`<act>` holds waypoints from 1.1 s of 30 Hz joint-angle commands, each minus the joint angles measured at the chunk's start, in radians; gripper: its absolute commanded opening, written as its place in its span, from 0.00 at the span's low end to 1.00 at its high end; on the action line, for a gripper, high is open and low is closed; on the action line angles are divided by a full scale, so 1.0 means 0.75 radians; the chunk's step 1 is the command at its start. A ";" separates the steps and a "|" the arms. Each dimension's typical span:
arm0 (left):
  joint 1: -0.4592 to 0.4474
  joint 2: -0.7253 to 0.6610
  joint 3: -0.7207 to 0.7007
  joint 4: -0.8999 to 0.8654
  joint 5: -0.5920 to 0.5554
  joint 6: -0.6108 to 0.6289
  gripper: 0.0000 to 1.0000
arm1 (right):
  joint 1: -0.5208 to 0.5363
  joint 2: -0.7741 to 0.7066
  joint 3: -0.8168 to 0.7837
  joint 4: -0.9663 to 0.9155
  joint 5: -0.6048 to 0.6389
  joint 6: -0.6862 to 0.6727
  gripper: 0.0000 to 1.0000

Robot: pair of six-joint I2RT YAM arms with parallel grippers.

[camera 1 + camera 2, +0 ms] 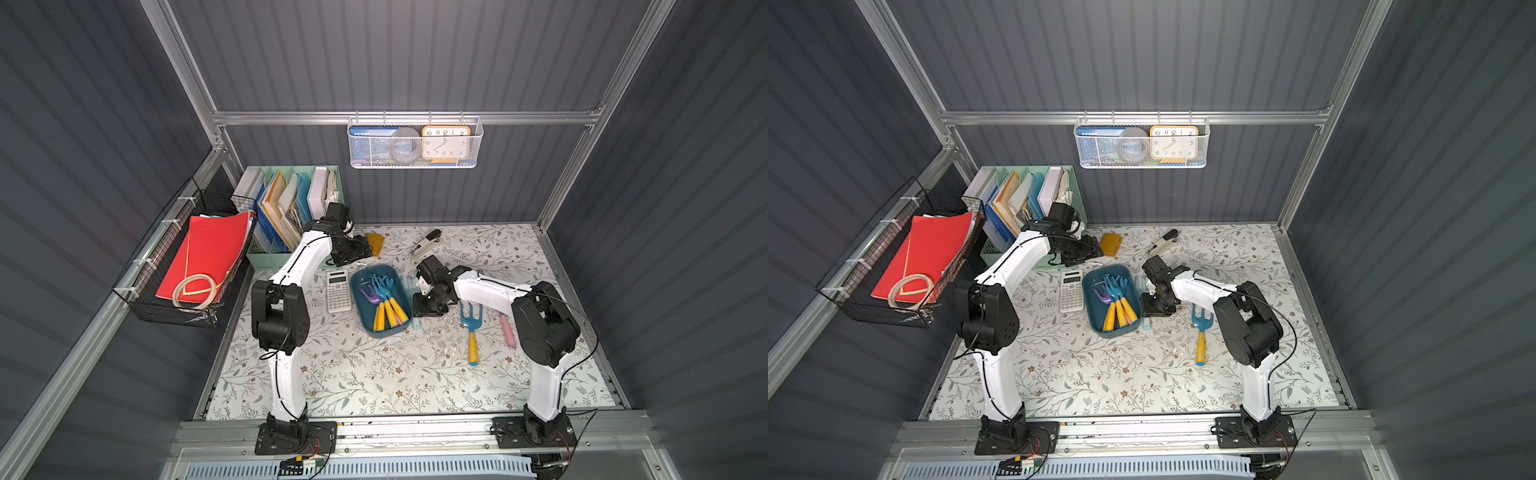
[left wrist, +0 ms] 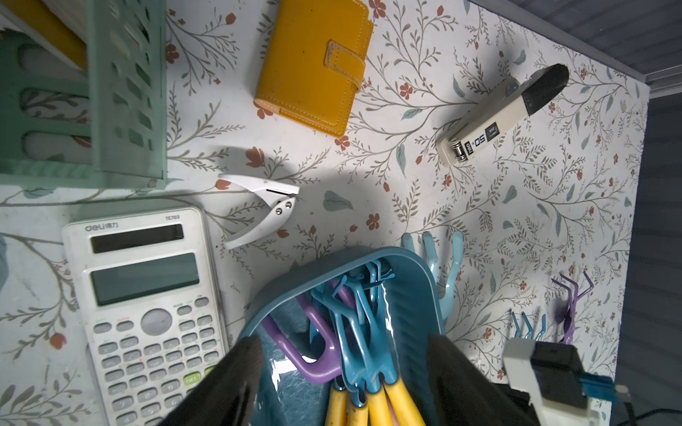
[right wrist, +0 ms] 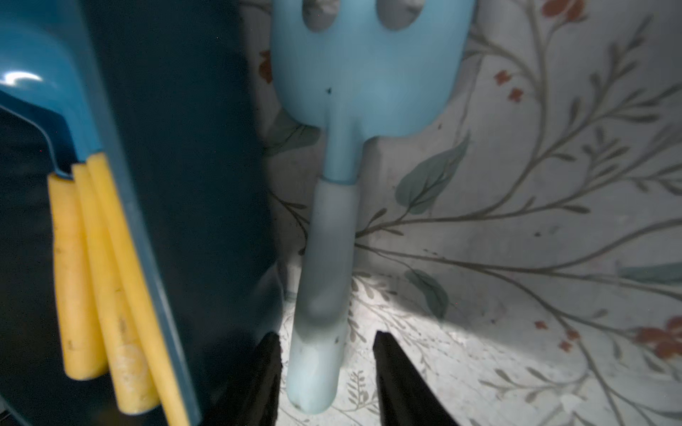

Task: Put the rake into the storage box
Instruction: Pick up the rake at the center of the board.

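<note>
The dark teal storage box (image 1: 365, 322) sits mid-table and holds several blue rakes with yellow handles and a purple one. A pale blue rake (image 3: 332, 258) lies on the mat along the box's right wall (image 3: 184, 184), its tines (image 2: 431, 250) pointing at the back wall. My right gripper (image 3: 324, 335) is open and low, its fingers either side of the end of the pale handle (image 1: 417, 322), one finger close to it and a gap at the other. My left gripper (image 2: 343, 372) hangs open and empty over the box's far end (image 1: 357, 251).
A blue rake with a yellow handle (image 1: 471, 328) and a pink-handled tool (image 1: 508, 330) lie right of the right gripper. A calculator (image 1: 338, 291) lies left of the box. Behind are a mint file holder (image 1: 291, 208), a yellow wallet (image 2: 313, 62), a hole punch (image 2: 262, 206) and a stapler (image 2: 502, 114).
</note>
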 commanded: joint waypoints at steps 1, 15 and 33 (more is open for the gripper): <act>0.005 -0.014 -0.015 -0.006 0.016 -0.013 0.76 | 0.019 0.038 0.029 -0.097 0.027 -0.040 0.45; 0.013 -0.032 -0.062 0.105 0.314 -0.027 0.85 | 0.030 0.050 0.025 -0.159 0.247 -0.009 0.08; 0.021 -0.070 -0.193 0.278 0.664 -0.014 0.90 | -0.155 -0.174 0.067 0.063 -0.288 0.057 0.00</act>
